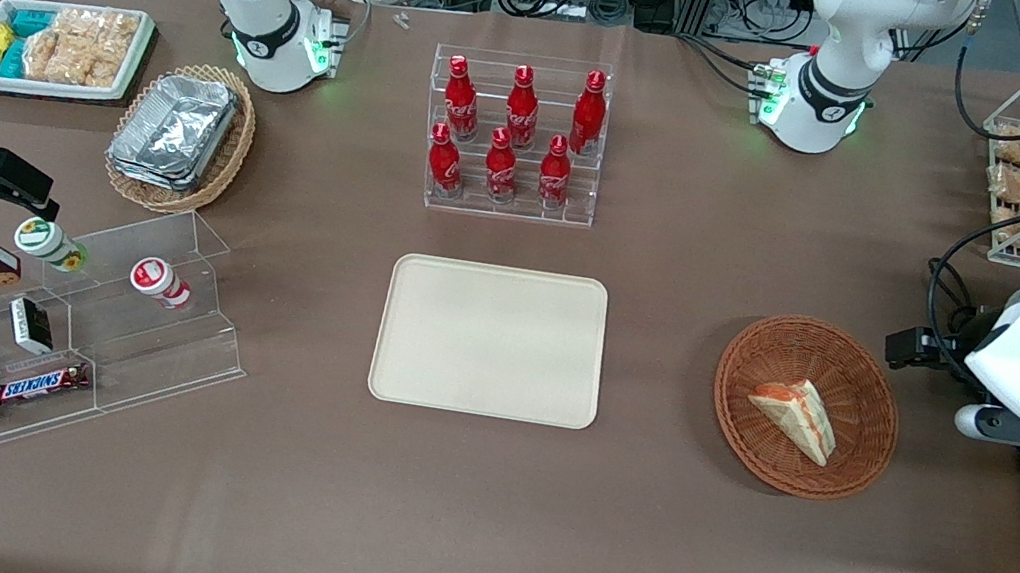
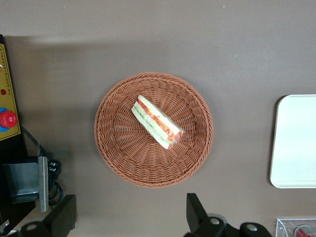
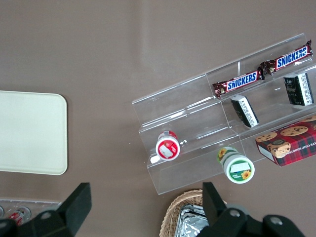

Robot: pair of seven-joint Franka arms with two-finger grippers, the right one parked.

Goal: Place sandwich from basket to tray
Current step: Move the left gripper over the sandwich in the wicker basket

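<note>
Sandwich [image 2: 157, 122] lying diagonally in basket [image 2: 113, 148], gripper [image 2: 131, 217] spread wide above, apart.

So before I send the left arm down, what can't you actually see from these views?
- Left gripper: front view hides part of it under the white arm; wrist view's edge cuts its open fingers.
- Triangular white-bread sandwich in the round reddish-brown wicker basket: underside hidden.
- Flat cream-beige rectangular tray: wrist view crops it.

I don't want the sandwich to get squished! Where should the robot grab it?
Probably from straight above, pinching the two flat bread faces of the sandwich near its middle. It lies alone in the basket, filling edge up, with room on both sides. The end effector is open, high above the basket.
</note>
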